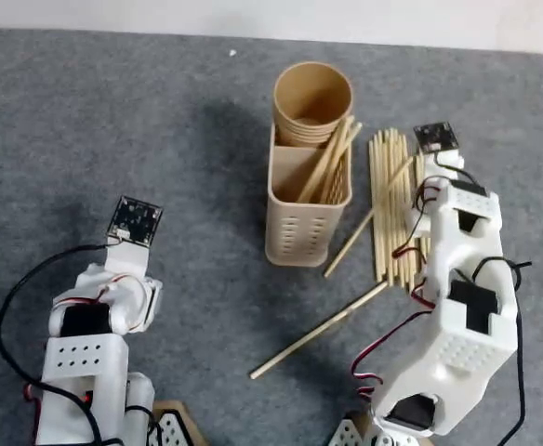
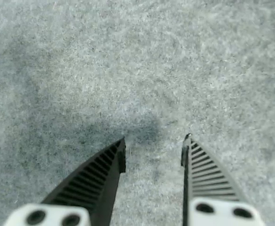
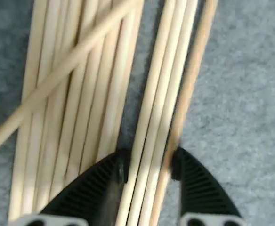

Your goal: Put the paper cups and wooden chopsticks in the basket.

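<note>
The basket (image 1: 304, 232) stands upright at mid-table. The paper cups (image 1: 311, 95) sit nested in its far compartment and the stored chopsticks (image 1: 328, 160) lean in the near compartment, so that portion of the task reads as complete. The remaining wooden chopsticks (image 1: 390, 209) lie as a flat row on the grey mat (image 1: 113, 111) just beside the basket, on the right arm's side; one crossing stick (image 1: 353, 243) lies slantwise over the row, and one stray stick (image 1: 318, 331) lies apart, nearer the arm bases. The right arm (image 1: 457, 297) is extended over the row, presumably because that stock is next for transfer. The left arm (image 1: 90, 321) sits well apart from the basket, a position judged to keep it clear of the working area. The high view supplies the layout: compartment contents, the stray stick and the spacing of both arms. The right wrist view supplies the contact detail; there the right gripper (image 3: 149, 165) straddles three or four sticks at one edge of the row, with its fingers (image 3: 104, 188) closing on them from both sides, which reads as a pinch being made on a small group rather than on a single stick; the group is still on the mat. The left wrist view shows the left gripper (image 2: 154, 141) above bare mat, its fingers (image 2: 104, 174) spread with nothing between them.
</note>
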Motion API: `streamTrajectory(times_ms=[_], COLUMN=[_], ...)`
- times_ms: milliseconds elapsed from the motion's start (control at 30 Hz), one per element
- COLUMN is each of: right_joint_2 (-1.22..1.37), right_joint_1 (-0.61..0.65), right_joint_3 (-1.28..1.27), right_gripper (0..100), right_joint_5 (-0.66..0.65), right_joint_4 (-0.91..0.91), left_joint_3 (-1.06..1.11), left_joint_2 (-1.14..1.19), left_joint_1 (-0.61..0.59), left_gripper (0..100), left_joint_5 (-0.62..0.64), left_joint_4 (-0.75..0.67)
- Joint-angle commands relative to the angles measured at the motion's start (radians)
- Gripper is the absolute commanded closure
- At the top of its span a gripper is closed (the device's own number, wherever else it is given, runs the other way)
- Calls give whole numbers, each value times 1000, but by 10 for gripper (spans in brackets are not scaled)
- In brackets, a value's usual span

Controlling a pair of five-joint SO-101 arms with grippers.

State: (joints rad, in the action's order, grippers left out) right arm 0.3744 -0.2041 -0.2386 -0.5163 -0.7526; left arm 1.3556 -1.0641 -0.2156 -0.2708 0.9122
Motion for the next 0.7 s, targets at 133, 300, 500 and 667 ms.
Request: streamTrajectory(times_ms=[133,300,500,667], right_joint_2=[-25,-251,-542,-727], right_joint_1=[-19,-25,-4,70], right_joint_3=[18,13,15,18], right_gripper=[994,993,993,993], right_joint_5=[60,144,253,318], right_joint_4=[15,15,16,54], left_joint_3=[-4,-4,-4,-4], left_joint_2=[-12,-12,-12,-12], left_joint_1=[13,15,15,15], left_gripper=[797,797,797,797], left_joint_5=[-6,-6,-6,-6], left_joint_4=[-14,-14,-14,-14])
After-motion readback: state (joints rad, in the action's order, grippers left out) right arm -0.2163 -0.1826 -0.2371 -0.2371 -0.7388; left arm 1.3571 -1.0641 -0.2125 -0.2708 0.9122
